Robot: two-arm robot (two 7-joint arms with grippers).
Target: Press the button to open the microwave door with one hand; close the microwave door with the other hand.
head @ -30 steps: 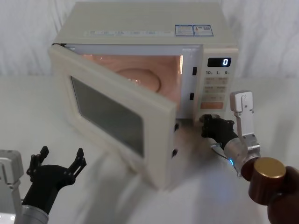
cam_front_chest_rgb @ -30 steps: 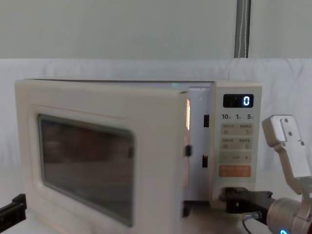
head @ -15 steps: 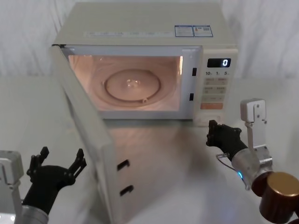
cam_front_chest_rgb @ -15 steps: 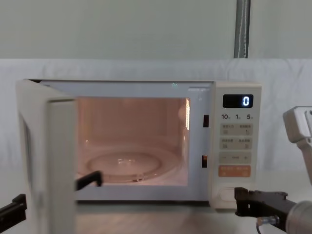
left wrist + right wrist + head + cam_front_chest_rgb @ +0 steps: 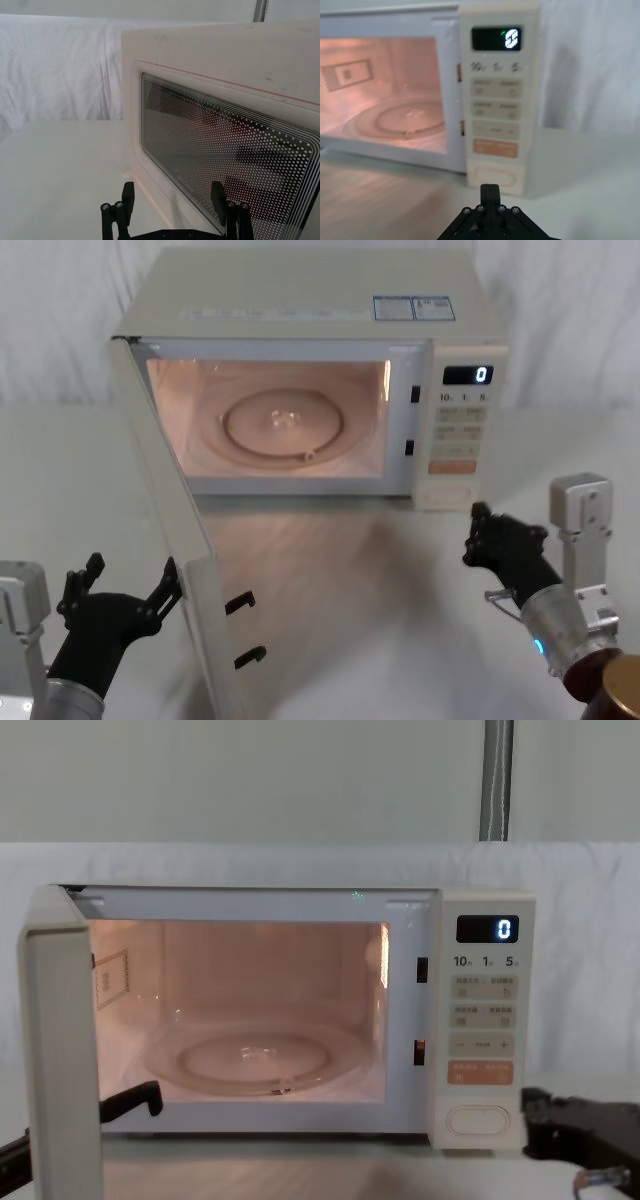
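Opening step looks done: microwave door (image 5: 180, 530) stands fully swung out, cavity lit. Right gripper (image 5: 478, 532), fingers pressed together, sits just off the oval button (image 5: 477, 1121). Left gripper (image 5: 125, 592), fingers spread wide (outer side of door), must push the door shut.

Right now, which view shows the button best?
The right wrist view: the button sits dead ahead, just beyond the shut right hand, rim clear. The chest view shows it square-on but smaller; the head view shows it foreshortened.
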